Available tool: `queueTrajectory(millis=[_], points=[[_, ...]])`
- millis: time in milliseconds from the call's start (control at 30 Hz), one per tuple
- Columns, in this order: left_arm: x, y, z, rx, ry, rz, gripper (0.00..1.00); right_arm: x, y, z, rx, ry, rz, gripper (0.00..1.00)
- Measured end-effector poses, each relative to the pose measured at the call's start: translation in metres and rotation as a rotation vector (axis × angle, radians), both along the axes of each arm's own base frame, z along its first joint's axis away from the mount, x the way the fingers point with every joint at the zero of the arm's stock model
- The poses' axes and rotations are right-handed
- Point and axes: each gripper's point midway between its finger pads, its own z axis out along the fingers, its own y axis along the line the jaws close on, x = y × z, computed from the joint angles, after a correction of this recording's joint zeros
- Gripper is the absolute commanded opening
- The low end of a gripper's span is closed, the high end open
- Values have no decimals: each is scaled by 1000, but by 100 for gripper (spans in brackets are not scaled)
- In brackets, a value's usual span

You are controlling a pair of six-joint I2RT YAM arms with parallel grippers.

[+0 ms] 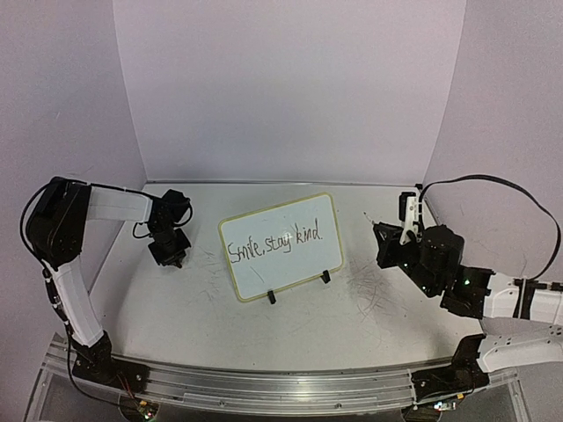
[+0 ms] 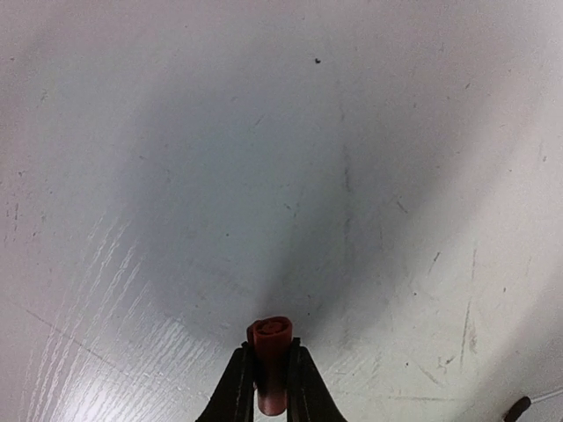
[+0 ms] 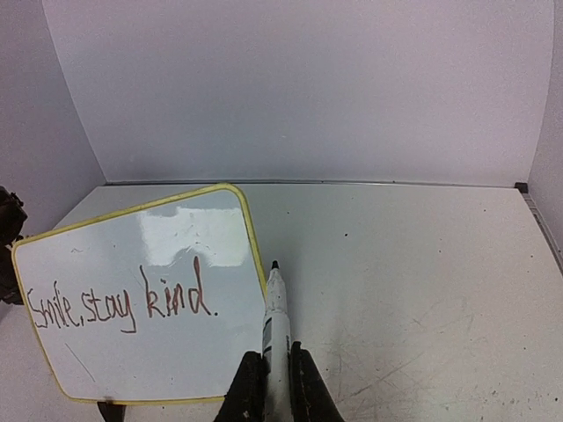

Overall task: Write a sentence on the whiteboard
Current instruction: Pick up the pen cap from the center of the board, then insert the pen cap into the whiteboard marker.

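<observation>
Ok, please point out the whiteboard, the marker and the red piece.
whiteboard [image 1: 290, 268], top view, bare lower surface
marker [image 3: 276, 316], right wrist view, white barrel
red piece [image 2: 270, 332], left wrist view, round end

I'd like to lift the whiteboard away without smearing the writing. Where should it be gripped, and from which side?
Probably the top rim of the whiteboard, pinched from above and behind. The board stands tilted on its black clip feet, so that edge is free. A blank strip separates the rim from the sentence, so short finger contact there should miss the ink.
</observation>
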Motion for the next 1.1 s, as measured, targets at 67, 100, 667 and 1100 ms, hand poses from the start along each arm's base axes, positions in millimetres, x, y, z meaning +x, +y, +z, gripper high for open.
queueTrajectory(millis=[67,100,667,1100], points=[[-1,1,11,-15,-39,2,5,2,7,3,8,7,21,0],[-1,2,19,-25,-65,4,5,3,11,5,14,9,33,0],[-15,-104,365,-698,-1247,-365,0,-5,189,34,263,83,593,0],[-22,-174,346,-1000,-1260,-448,0,-9,244,95,376,-76,624,0]])
